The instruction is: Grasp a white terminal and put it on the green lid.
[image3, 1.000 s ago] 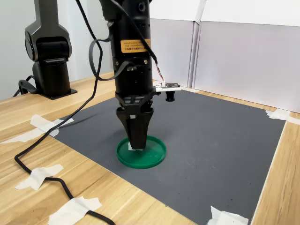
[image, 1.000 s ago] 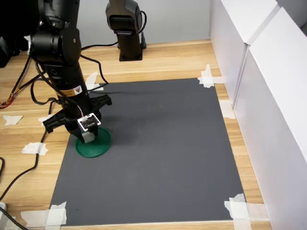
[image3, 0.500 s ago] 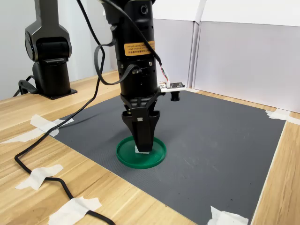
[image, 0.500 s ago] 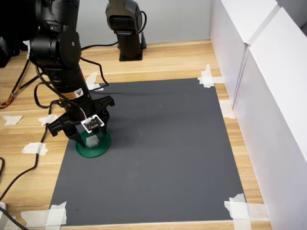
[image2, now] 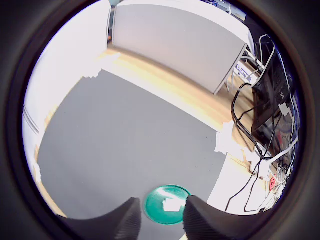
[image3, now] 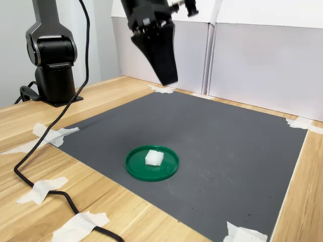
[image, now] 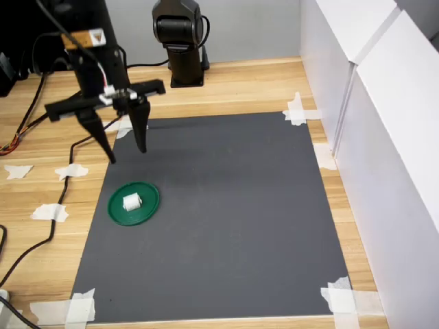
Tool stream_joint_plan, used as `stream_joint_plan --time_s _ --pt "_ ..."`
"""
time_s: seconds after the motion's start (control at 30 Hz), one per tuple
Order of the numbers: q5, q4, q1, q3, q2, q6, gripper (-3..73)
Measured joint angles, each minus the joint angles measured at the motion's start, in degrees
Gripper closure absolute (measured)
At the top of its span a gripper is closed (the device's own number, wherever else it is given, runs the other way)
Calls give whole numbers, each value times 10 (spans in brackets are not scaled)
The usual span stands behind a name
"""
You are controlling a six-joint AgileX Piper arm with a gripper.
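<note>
Well below the gripper (image: 125, 151), the white terminal (image: 131, 202) is seen lying on the green lid (image: 134, 203), clear of both fingers and touched by nothing but the disc. The gripper is raised high above the dark mat (image: 226, 219) with its jaws spread apart and nothing held between them; in the first exterior view the two dark fingers (image: 140, 130) point downward with a plain gap separating them. In the second exterior view the fingers overlap into one dark wedge, so the gap cannot be judged there, though it appears empty. In the wrist view the lid (image2: 167, 204) is framed between the two blurred fingertips (image2: 127, 220), with the terminal (image2: 173, 204) showing as a small pale patch on it, off-centre toward one fingertip. In the second exterior view the terminal (image3: 154, 158) rests near the middle of the lid (image3: 152, 163), wholly inside the raised rim, and the gripper (image3: 166, 75) hangs above and beyond it, toward the white wall panels (image3: 252, 65).
</note>
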Motion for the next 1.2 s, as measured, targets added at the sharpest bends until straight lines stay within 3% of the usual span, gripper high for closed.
stream_joint_plan --time_s 0.07,0.17,0.27,0.43,0.7,1.2 --pt "-9 19 0 30 -35 3 441" --pt "-32 22 13 80 -92 13 597" --pt "-46 14 39 126 -146 31 685" --pt "-62 11 76 199 -221 109 708" --pt "-100 44 85 324 -348 273 711" --pt "-155 84 85 508 -522 295 711"
